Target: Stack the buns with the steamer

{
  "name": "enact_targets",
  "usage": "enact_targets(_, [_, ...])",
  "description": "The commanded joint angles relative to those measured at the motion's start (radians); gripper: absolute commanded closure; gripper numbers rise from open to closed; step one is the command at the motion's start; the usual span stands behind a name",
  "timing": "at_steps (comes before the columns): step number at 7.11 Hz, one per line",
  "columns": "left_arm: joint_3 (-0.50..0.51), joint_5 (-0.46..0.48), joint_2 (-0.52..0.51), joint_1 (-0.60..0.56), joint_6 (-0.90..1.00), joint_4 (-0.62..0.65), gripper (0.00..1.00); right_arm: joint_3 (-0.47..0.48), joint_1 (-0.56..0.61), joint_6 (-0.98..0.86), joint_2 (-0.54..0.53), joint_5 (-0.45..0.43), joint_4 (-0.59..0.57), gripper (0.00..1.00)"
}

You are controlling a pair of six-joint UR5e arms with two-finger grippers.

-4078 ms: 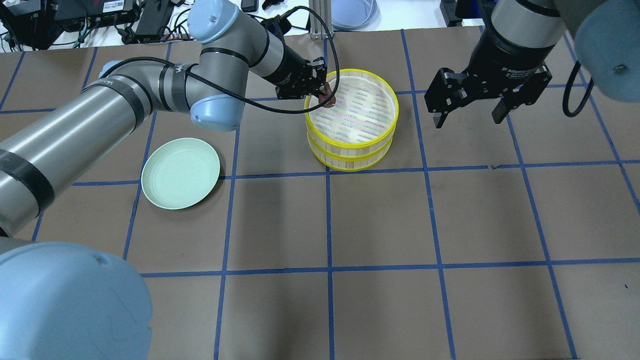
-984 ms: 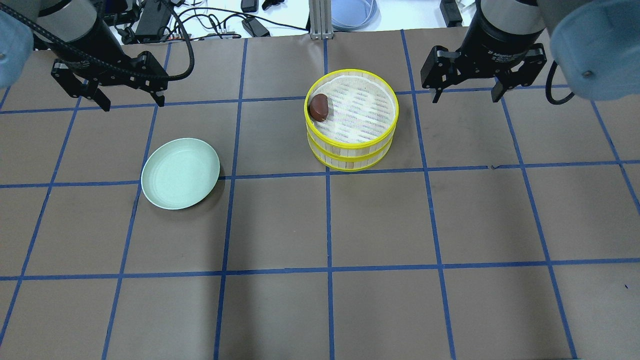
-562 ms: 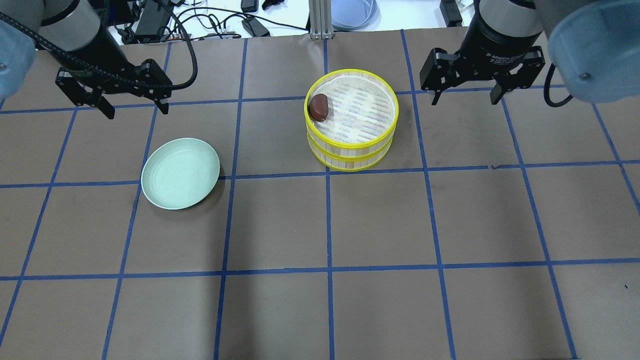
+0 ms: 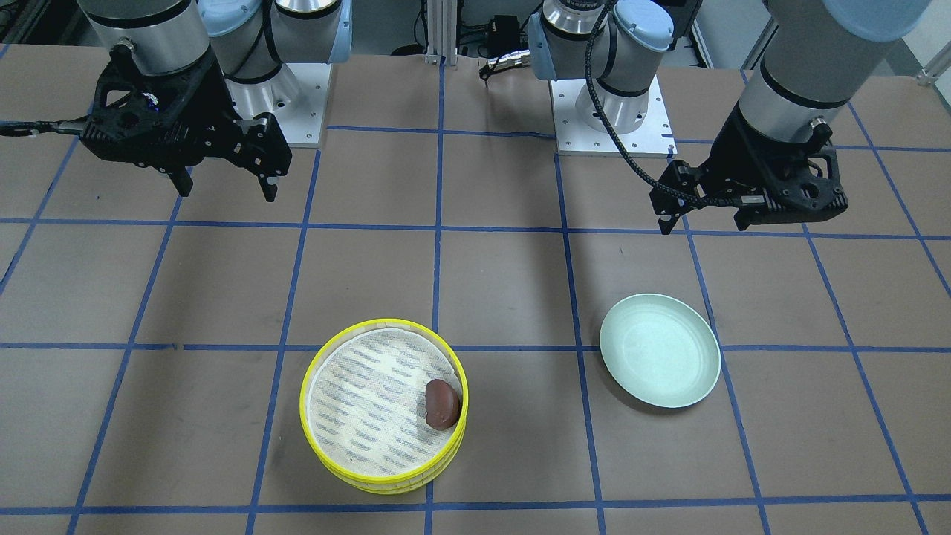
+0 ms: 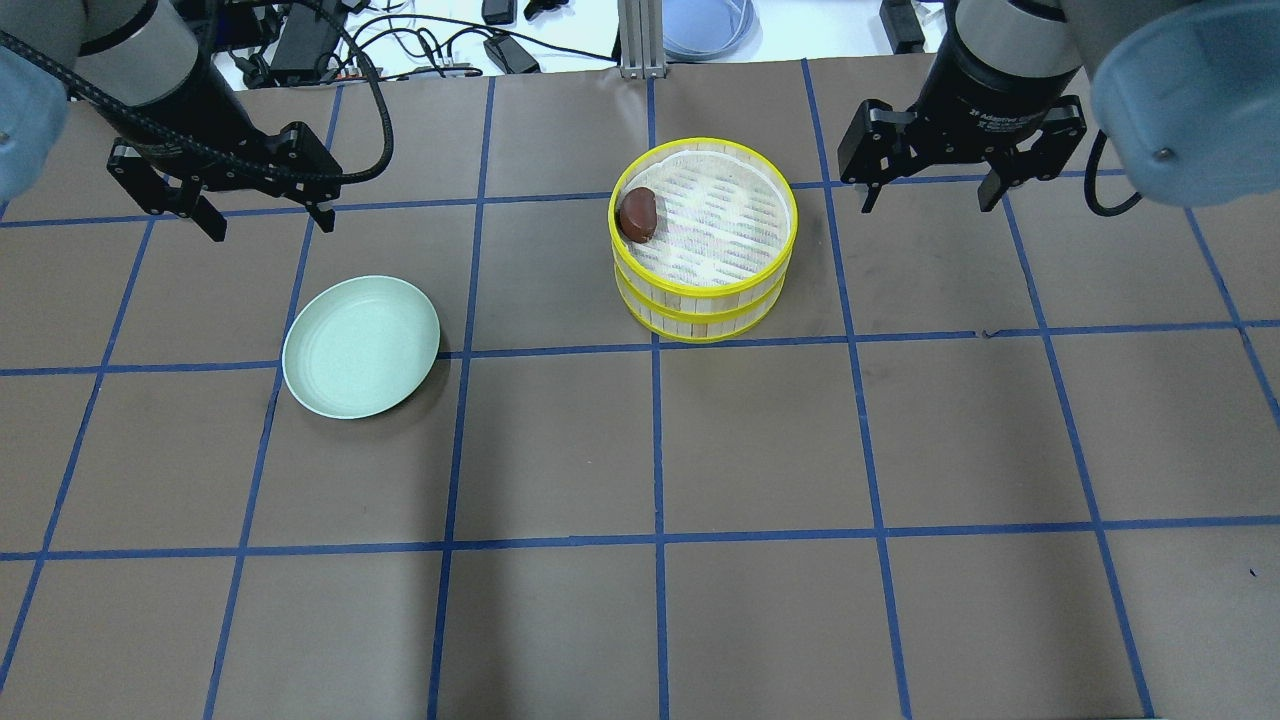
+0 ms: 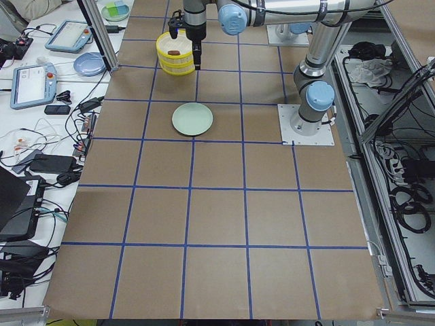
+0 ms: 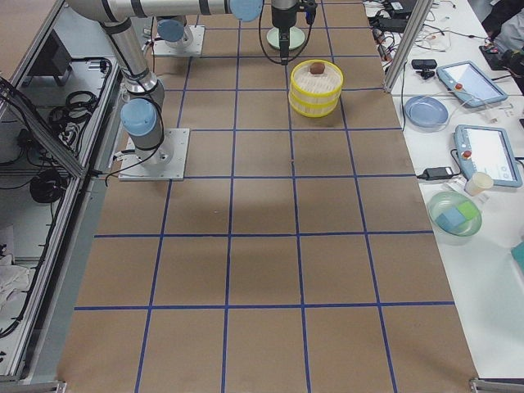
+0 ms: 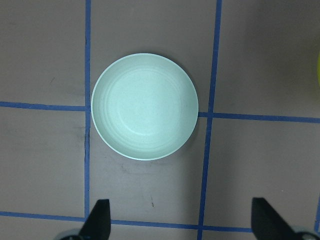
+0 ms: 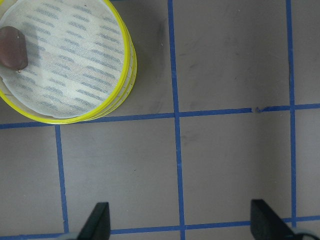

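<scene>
The steamer (image 5: pixel 700 312) is two yellow-rimmed trays stacked one on the other at the table's back middle; it also shows in the front view (image 4: pixel 386 483) and the right wrist view (image 9: pixel 75 65). The dark reddish-brown bun (image 5: pixel 637 214) lies on the top tray's floor against its left rim, and shows in the front view (image 4: pixel 442 403) and the right wrist view (image 9: pixel 12 47). The cream bun is hidden. My left gripper (image 5: pixel 270 226) is open and empty, high above the table behind the plate. My right gripper (image 5: pixel 926 204) is open and empty, to the right of the steamer.
An empty mint-green plate (image 5: pixel 361 346) lies left of the steamer, below my left gripper in the left wrist view (image 8: pixel 145 106). Cables and devices lie beyond the table's far edge. Blue tape lines grid the brown table.
My left gripper let go of the brown bun in the top tray and drew back to the far left. My right gripper moved back a little. Little has moved in the last second.
</scene>
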Motion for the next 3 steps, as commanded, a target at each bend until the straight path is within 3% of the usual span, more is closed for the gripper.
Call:
enact_targets(1, [-0.001,0.003,0.001,0.002,0.007,-0.003,0.0,-0.001,0.0,0.0,0.0,0.0,-0.001,0.0])
enact_targets(3, [-0.025,0.003,0.001,0.008,0.007,-0.002,0.0,0.001,0.001,0.002,0.002,0.0,-0.001,0.0])
